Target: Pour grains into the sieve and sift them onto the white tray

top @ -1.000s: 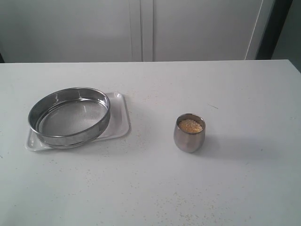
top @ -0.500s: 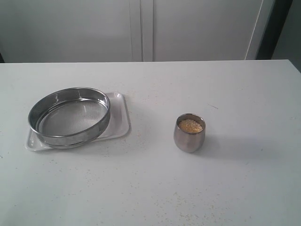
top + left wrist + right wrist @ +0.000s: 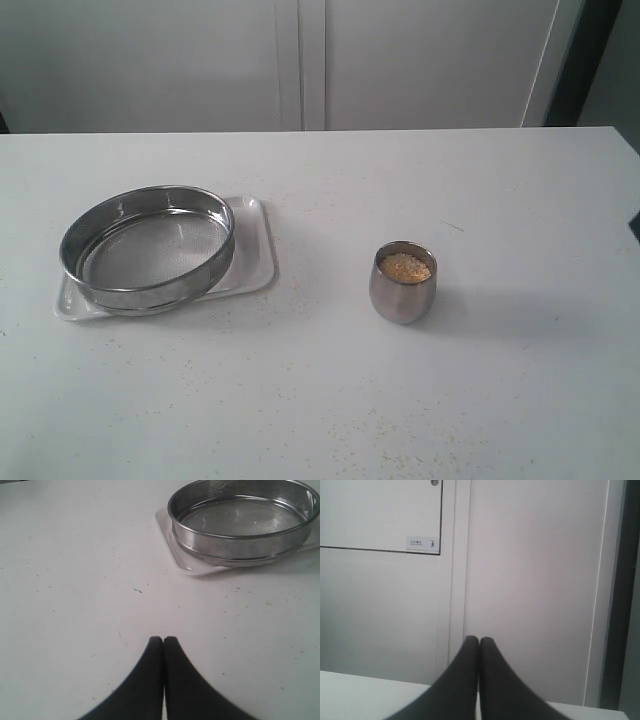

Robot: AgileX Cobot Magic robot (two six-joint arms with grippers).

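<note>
Two black grippers show in their own wrist cameras, and a dark bit of the right one also shows at the right edge of the exterior view. The left gripper (image 3: 163,640) hangs low over the matte white tabletop (image 3: 330,380) with its fingers pressed tip to tip on nothing. The right gripper (image 3: 479,639) is clenched the same way, also empty, and faces pale grey cabinet doors (image 3: 530,580) that carry a small white label (image 3: 422,543). The exterior view alone gives the whole layout. The wide, shallow round stainless-steel sieve (image 3: 147,249) with its fine mesh bottom sits on the flat rectangular white tray (image 3: 255,270), whose rounded corners poke out past the ring at about 3 o'clock. Well apart from them, at roughly 3 o'clock from the sieve, a small rounded steel cup (image 3: 403,295) stands upright. It is filled nearly to the rim with the yellow-orange and pale grains (image 3: 405,266). Some loose specks lie scattered on the table at the cup's 6 o'clock, toward the near edge. The left wrist view looks closely into the sieve and shows only a few pale flecks on its mesh, plus stray bits on the table beside the tray. The cup does not appear in either wrist view.
</note>
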